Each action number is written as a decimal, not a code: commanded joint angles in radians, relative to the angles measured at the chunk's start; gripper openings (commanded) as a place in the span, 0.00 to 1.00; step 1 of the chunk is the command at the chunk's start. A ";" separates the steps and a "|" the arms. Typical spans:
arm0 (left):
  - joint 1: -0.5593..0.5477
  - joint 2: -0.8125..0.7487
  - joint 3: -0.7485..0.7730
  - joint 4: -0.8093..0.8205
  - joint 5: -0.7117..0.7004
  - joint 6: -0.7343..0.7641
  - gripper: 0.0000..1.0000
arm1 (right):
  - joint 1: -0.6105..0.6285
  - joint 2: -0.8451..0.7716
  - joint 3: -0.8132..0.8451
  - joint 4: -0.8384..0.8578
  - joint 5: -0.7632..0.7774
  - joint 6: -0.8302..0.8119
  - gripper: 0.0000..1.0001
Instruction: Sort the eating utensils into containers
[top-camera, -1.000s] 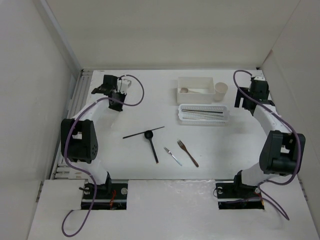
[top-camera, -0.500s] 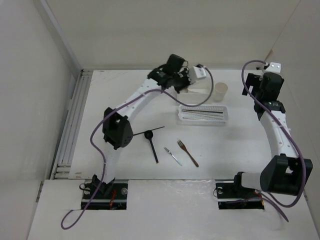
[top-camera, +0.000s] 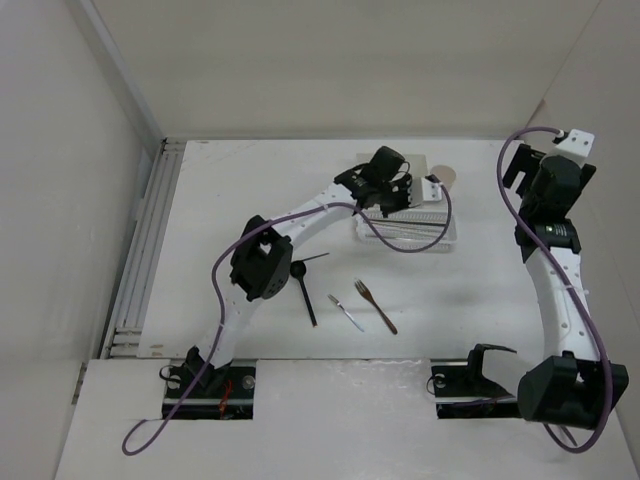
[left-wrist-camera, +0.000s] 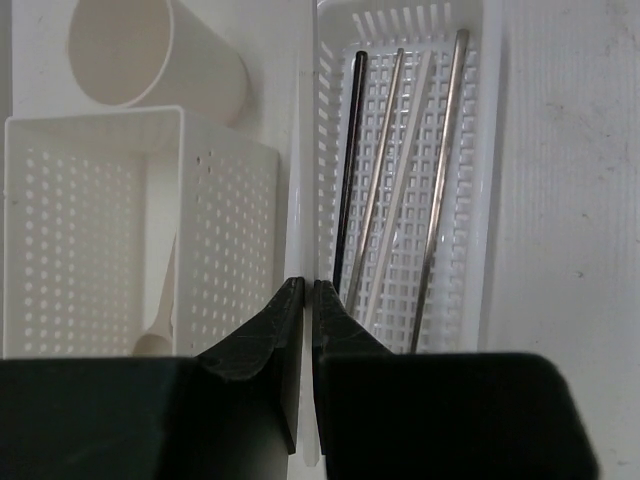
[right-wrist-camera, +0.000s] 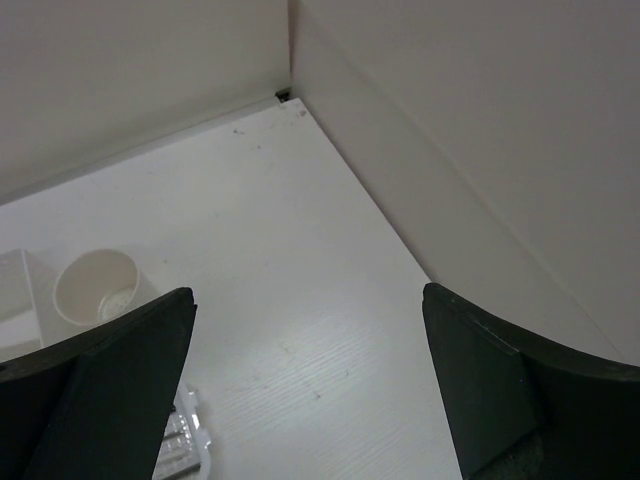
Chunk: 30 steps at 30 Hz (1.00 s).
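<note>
My left gripper (top-camera: 405, 203) hovers between the rectangular box (left-wrist-camera: 230, 200) and the mesh basket (left-wrist-camera: 485, 200). It (left-wrist-camera: 308, 285) is shut on a thin white stick (left-wrist-camera: 305, 150) that runs along the gap between them. The basket holds a black stick (left-wrist-camera: 350, 170), silver sticks (left-wrist-camera: 440, 180) and a white one. A beige spoon (left-wrist-camera: 160, 320) lies in the box. On the table lie a dark chopstick (top-camera: 315, 258), a black spoon (top-camera: 306, 297), a small silver fork (top-camera: 346, 312) and a brown fork (top-camera: 378, 308). My right gripper (top-camera: 545, 170) is raised, wide open (right-wrist-camera: 310, 300) and empty.
The cream cup (top-camera: 447, 178) stands right of the box; it also shows in the left wrist view (left-wrist-camera: 150, 55) and the right wrist view (right-wrist-camera: 95, 285). White walls enclose the table on three sides; the right arm is near the right wall (right-wrist-camera: 480, 150).
My left arm has swung from the far left across to the box and basket. My right arm has risen and straightened toward the right wall.
</note>
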 joint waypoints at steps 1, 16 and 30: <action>-0.021 -0.015 -0.032 0.076 -0.018 0.061 0.00 | -0.006 -0.011 -0.017 0.049 -0.033 0.037 1.00; -0.030 -0.052 -0.003 0.014 -0.113 -0.023 0.64 | -0.006 -0.020 -0.026 0.068 -0.082 0.037 1.00; 0.304 -0.529 -0.476 -0.307 -0.052 -0.106 0.59 | 0.101 0.020 -0.015 0.088 -0.154 -0.062 1.00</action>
